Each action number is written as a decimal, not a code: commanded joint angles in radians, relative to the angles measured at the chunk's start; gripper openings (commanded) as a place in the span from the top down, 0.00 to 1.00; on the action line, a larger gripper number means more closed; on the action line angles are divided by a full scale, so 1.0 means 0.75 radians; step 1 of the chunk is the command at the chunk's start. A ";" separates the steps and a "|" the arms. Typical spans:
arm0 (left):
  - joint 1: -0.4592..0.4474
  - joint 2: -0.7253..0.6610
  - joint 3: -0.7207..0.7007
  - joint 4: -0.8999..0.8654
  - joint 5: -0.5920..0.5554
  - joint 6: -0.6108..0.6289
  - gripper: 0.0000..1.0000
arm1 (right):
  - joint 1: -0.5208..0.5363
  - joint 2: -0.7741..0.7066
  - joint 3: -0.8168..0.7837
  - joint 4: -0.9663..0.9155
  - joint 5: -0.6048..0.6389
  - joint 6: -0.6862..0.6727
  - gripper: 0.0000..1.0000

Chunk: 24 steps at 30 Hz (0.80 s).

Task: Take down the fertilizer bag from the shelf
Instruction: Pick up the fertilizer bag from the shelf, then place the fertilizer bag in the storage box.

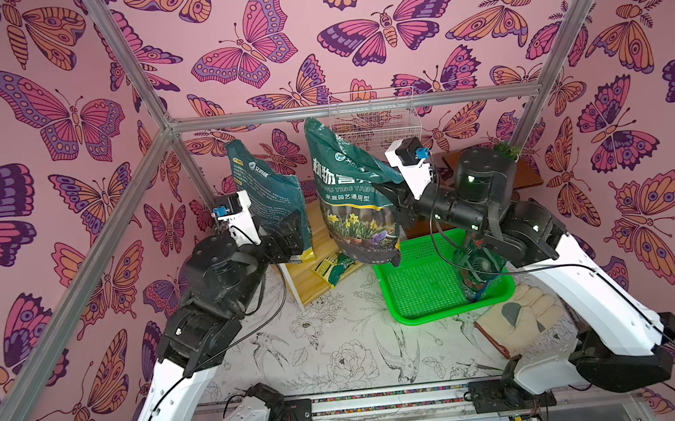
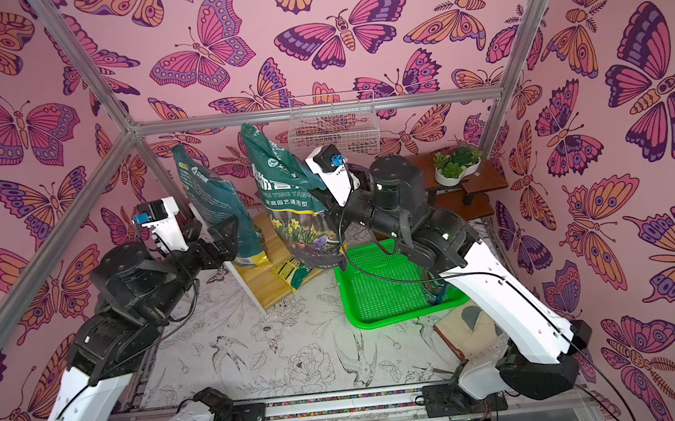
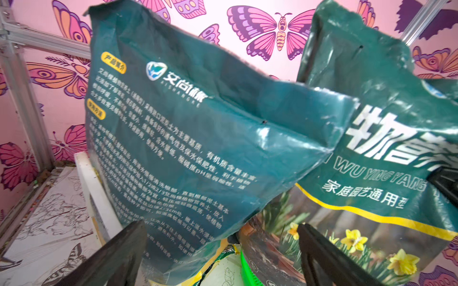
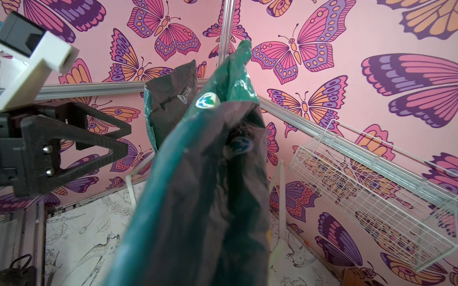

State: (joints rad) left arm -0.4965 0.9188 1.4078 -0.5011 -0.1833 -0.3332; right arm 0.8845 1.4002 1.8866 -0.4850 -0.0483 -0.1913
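A dark green fertilizer bag (image 1: 351, 202) (image 2: 289, 207) printed with daffodils hangs tilted in the air in front of the shelf (image 1: 319, 255) (image 2: 274, 267). My right gripper (image 1: 391, 198) (image 2: 325, 204) is shut on the bag's right edge. In the right wrist view this bag (image 4: 203, 185) hides the jaws. A second green bag (image 1: 268, 196) (image 3: 186, 148) stands upright on the shelf's upper board. My left gripper (image 1: 290, 232) (image 3: 220, 225) is open at that bag's lower part, its fingers wide apart.
A small green and yellow bag (image 1: 332, 268) lies on the shelf's lower step. A green perforated tray (image 1: 430, 291) sits to the right of the shelf, under my right arm. A white wire basket (image 1: 374, 121) hangs on the back wall. A brown plant stand (image 2: 487, 181) is at the back right, and gloves (image 1: 520, 320) lie near the right arm.
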 commanded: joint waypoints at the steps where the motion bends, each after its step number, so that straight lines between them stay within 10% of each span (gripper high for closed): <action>1: -0.014 0.049 0.056 0.004 0.135 -0.046 0.00 | 0.007 -0.139 0.019 0.283 0.098 -0.058 1.00; 24: -0.273 0.217 0.187 0.096 0.218 -0.083 0.00 | 0.008 -0.533 -0.330 0.171 0.538 -0.179 1.00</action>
State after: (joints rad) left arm -0.6949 1.0840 1.5742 -0.4751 -0.0448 -0.3759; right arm 0.8845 1.0359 1.6253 -0.5770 0.2676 -0.2970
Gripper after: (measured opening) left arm 0.999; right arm 0.052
